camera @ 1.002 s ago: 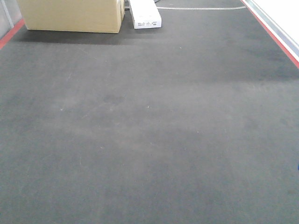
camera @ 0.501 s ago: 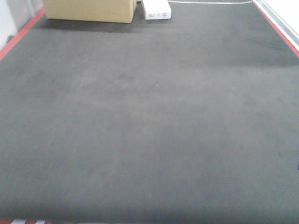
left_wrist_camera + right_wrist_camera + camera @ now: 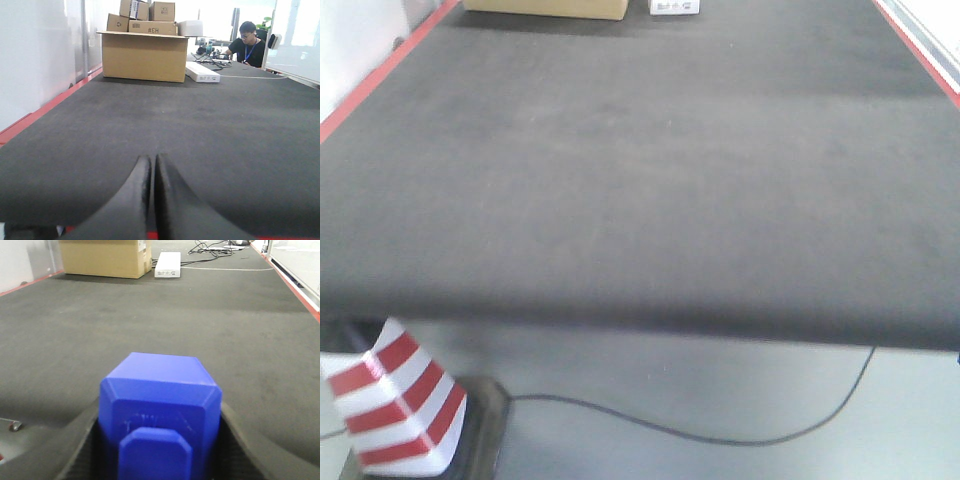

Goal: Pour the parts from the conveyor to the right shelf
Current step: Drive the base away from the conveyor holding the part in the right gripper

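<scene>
Blue block [image 3: 160, 405], lower centre of the right wrist view with the belt [image 3: 225, 315] behind, is pinched by its flat sides in the right gripper [image 3: 160, 440] and judged light, rigid and possibly slippery; left gripper [image 3: 152, 175] is pressed together, empty.

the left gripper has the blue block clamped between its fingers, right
Not the left. It is the right gripper that has the blue block clamped between its fingers, as the right wrist view shows. In the left wrist view, the left gripper is shut with nothing in it.
</scene>
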